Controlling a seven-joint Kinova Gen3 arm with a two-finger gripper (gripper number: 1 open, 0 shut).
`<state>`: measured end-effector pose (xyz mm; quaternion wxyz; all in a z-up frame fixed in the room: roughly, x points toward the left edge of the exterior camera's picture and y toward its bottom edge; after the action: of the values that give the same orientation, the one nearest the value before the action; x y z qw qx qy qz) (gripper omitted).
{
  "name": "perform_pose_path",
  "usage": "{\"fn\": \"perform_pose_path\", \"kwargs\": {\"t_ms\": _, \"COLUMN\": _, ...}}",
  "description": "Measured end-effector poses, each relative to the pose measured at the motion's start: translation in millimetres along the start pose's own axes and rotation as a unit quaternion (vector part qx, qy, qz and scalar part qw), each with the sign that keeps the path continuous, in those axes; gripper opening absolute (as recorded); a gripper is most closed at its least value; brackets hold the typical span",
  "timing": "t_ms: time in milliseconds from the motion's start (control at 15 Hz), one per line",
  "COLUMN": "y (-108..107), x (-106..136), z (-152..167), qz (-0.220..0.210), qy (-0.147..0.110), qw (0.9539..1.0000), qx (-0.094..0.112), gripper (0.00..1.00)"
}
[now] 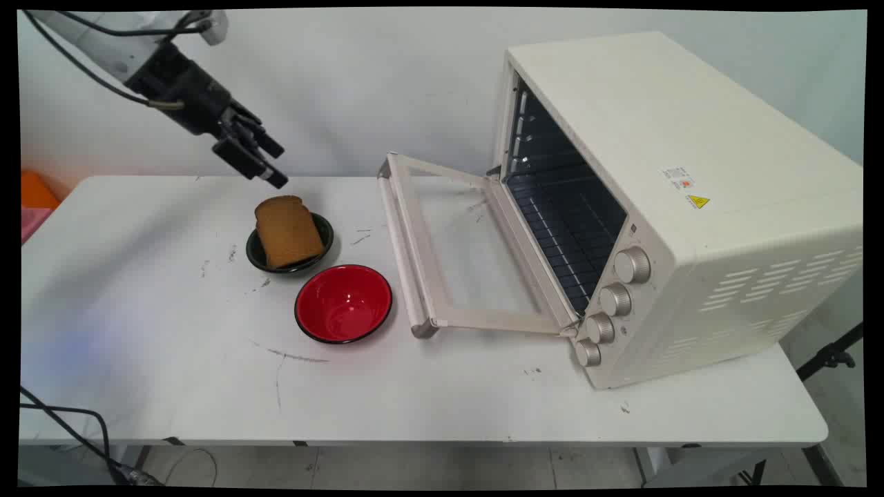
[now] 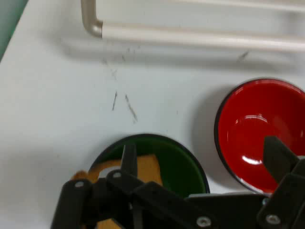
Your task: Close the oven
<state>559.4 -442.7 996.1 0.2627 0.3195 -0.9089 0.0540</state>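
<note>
Your gripper (image 1: 266,162) hangs spread and empty just above the toast (image 1: 287,231), which leans in the green bowl (image 1: 257,257)

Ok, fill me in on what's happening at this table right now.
The gripper hangs open and empty just above a slice of toast that leans in a dark green bowl. Beside that bowl sits an empty red bowl. To their right stands a cream toaster oven with its glass door folded down flat onto the white table; its rack holds nothing visible.
</note>
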Motion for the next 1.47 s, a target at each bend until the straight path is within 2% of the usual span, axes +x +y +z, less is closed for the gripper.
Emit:
{"fn": "perform_pose_path", "kwargs": {"t_ms": 267, "y": 2, "x": 14, "z": 31, "qz": -0.005, "qy": 0.002, "qw": 0.9999, "qx": -0.013, "gripper": 1.0}}
{"fn": "perform_pose_path", "kwargs": {"t_ms": 600, "y": 21, "x": 25, "z": 83, "qz": 0.002, "qy": -0.022, "qw": 0.9992, "qx": -0.034, "gripper": 1.0}}
{"fn": "perform_pose_path", "kwargs": {"t_ms": 933, "y": 31, "x": 39, "z": 132, "qz": 0.017, "qy": -0.031, "qw": 0.9983, "qx": -0.046, "gripper": 1.0}}
{"fn": "perform_pose_path", "kwargs": {"t_ms": 1000, "y": 33, "x": 40, "z": 139, "qz": 0.02, "qy": -0.032, "qw": 0.9981, "qx": -0.048, "gripper": 0.0}}
{"fn": "perform_pose_path", "kwargs": {"t_ms": 1267, "y": 37, "x": 45, "z": 165, "qz": 0.035, "qy": -0.033, "qw": 0.9975, "qx": -0.051, "gripper": 0.0}}
{"fn": "perform_pose_path", "kwargs": {"t_ms": 1467, "y": 40, "x": 49, "z": 179, "qz": 0.045, "qy": -0.023, "qw": 0.9976, "qx": -0.048, "gripper": 0.0}}
